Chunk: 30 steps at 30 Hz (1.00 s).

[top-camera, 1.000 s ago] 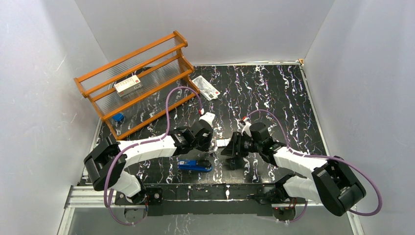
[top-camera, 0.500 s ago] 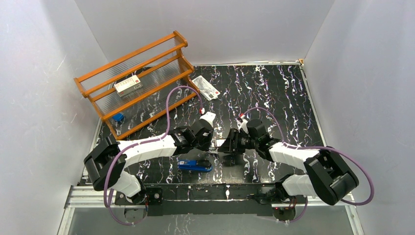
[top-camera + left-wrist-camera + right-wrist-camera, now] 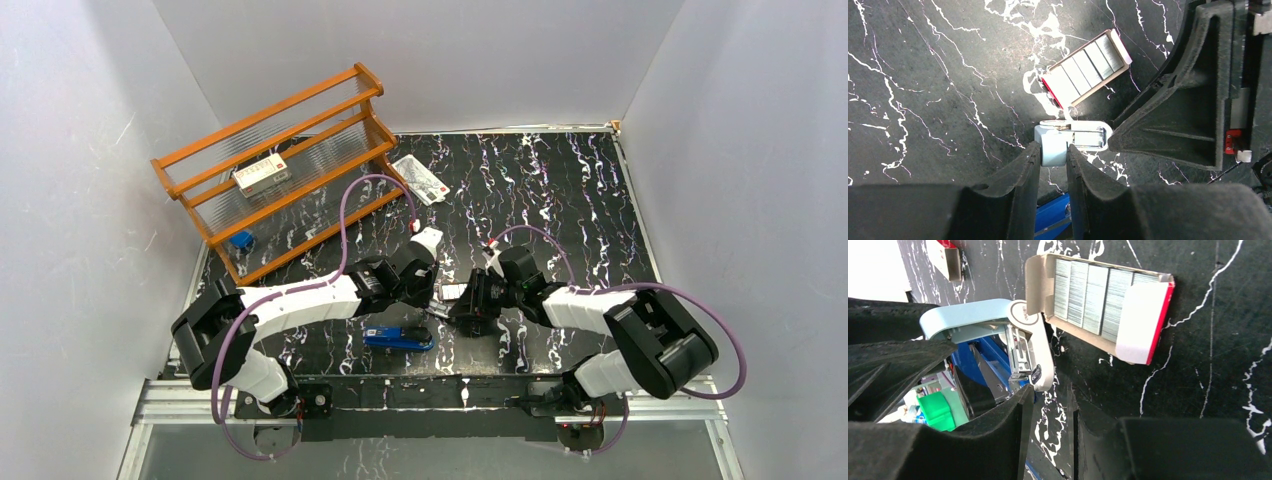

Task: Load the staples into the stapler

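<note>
Left pincer [image 3: 1052, 150] is clamped on the pale-blue top arm of the stapler [image 3: 973, 320], holding it swung up off the white body, with silvery metal exposed inside. Right pincer [image 3: 1048, 397]: jaws partly open and closing just beside the white body's end, nothing seen between them; cannot tell whether it grips anything. Staples [image 3: 1088, 292] lie on the bench [image 3: 560, 200] in their tray, half out of the red-and-white sleeve, just beyond the stapler's open end, several strips side by side. Step in hand, as judged: close the right jaws at the stapler's white end, to work it open. To do it well: hold the left grip firm so the stapler cannot close. Afterwards, open the right jaws and come down on an end strip. Pinch it across its narrow width and lift it level so it does not snap, then seat it legs-down in the channel. Writing: small print on the stapler's round hinge cap and a dark label on the arm, both too small to read.
</note>
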Each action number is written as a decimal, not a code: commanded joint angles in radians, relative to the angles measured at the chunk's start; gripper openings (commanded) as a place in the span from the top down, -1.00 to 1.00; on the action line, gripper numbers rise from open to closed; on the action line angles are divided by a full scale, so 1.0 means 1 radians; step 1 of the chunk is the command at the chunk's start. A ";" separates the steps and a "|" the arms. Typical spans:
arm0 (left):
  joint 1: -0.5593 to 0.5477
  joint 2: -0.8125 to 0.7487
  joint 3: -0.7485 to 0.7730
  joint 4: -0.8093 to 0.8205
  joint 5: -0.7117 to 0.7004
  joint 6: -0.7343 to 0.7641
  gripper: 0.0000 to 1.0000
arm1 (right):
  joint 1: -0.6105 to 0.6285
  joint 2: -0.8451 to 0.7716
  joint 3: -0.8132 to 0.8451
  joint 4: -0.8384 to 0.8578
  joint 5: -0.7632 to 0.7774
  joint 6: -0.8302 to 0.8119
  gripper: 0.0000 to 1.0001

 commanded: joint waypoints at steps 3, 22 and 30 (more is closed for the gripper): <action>-0.005 -0.039 0.034 -0.001 0.012 -0.003 0.52 | 0.002 0.022 0.031 0.041 -0.010 0.001 0.28; -0.004 -0.025 0.032 0.004 0.066 -0.012 0.41 | 0.004 0.087 0.006 0.088 -0.015 0.018 0.46; -0.004 -0.026 0.043 0.006 0.117 -0.009 0.32 | 0.003 0.097 -0.002 0.086 -0.007 0.023 0.47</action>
